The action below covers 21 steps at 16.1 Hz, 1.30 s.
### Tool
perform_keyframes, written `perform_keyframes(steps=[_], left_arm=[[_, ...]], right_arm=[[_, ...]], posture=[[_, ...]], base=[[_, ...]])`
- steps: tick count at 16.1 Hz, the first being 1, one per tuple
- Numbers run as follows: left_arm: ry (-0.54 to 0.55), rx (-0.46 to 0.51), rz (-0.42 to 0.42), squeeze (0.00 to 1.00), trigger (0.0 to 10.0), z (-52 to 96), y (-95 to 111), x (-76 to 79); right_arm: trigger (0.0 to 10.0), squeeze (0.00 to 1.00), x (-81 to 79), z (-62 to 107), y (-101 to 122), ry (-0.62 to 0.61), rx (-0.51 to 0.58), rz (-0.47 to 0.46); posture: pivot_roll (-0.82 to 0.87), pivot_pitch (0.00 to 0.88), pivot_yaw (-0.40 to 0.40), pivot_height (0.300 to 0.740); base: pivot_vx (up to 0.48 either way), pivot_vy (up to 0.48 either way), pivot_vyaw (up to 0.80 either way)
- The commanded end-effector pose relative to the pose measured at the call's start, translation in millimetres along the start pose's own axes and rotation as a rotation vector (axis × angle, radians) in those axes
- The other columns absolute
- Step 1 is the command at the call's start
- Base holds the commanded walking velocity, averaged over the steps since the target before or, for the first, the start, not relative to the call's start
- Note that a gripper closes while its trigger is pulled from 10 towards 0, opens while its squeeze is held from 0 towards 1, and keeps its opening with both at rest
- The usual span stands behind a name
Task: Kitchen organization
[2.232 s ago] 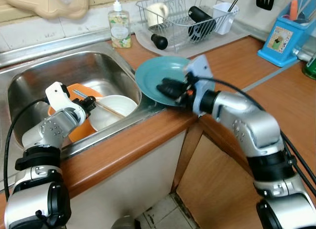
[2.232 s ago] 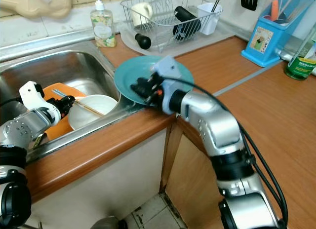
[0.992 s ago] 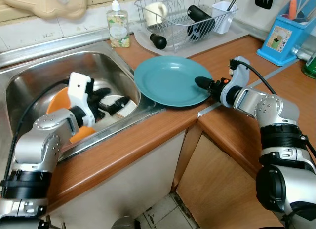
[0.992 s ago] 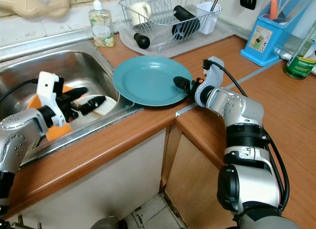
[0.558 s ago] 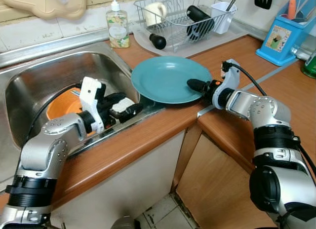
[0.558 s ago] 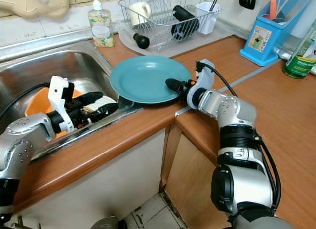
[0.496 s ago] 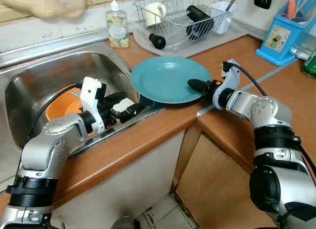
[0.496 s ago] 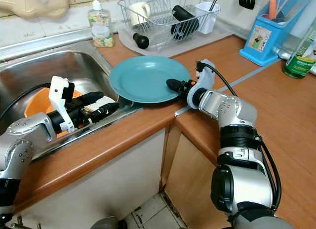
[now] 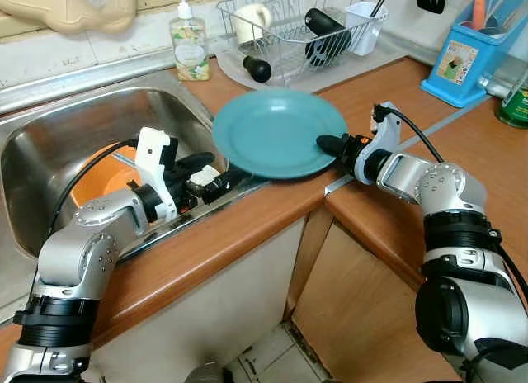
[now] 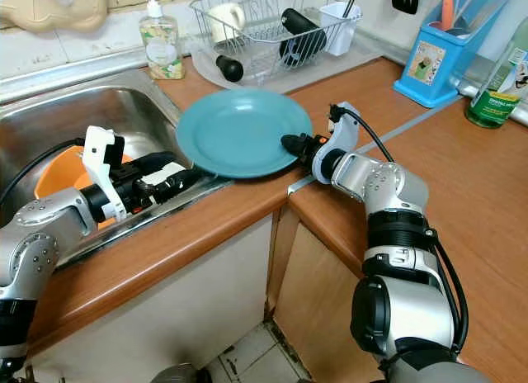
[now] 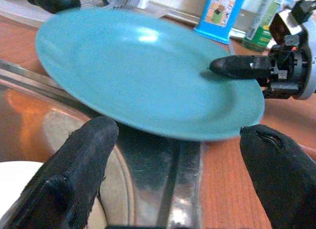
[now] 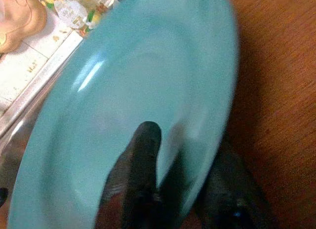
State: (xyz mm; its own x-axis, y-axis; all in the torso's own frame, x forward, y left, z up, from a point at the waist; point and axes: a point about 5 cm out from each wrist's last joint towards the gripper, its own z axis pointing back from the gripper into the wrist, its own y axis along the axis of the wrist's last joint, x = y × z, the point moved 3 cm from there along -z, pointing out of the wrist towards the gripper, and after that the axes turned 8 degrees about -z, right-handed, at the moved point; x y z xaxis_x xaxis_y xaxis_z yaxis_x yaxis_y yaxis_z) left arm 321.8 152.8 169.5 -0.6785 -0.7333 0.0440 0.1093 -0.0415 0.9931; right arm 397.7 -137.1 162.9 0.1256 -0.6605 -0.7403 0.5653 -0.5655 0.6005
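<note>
My right gripper (image 9: 328,143) pinches the rim of the teal plate (image 9: 276,131), holding it raised over the sink edge (image 9: 219,201) and tilted, its far rim toward the dish rack (image 9: 289,24). My left gripper (image 9: 216,178), fingers spread and empty, points at the plate's near-left rim from just beside the sink; it is the nearer free hand for a handover.

The right hand (image 10: 290,142) pinches the right rim of the teal plate (image 10: 239,131), which hangs partly over the sink (image 10: 66,123). The left hand (image 10: 177,175) reaches from the sink toward the plate's near edge, fingers spread.
</note>
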Motion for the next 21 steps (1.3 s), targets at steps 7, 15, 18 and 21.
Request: perform_keyframes(steps=[7,15,18,21], left_arm=[[0.218,0.123,0.107,1.0,10.0,2.8,21.0,-33.9],[0.366,0.192,0.213,0.0,10.0,3.5,17.2,-55.9],[0.133,0.338,0.365,0.0,0.0,3.8,30.6,-28.7],[0.057,0.413,0.424,0.0,0.0,7.5,37.3,-20.5]], right_arm=[[0.0,0.0,-29.7,8.8,19.6,0.163,0.093,0.002],[0.0,0.0,-74.3,28.1,20.8,0.448,0.125,0.038],[0.0,0.0,-73.2,27.3,17.5,0.439,0.12,0.034],[0.0,0.0,-70.5,26.7,17.9,0.422,0.128,0.028]], posture=[[-0.01,0.0,0.039,0.74],[-0.01,0.0,0.048,0.74],[-0.01,0.0,0.048,0.74],[-0.01,0.0,0.049,0.74]], base=[[0.0,0.0,0.0],[0.0,0.0,0.0],[0.0,0.0,0.0],[0.0,0.0,0.0]])
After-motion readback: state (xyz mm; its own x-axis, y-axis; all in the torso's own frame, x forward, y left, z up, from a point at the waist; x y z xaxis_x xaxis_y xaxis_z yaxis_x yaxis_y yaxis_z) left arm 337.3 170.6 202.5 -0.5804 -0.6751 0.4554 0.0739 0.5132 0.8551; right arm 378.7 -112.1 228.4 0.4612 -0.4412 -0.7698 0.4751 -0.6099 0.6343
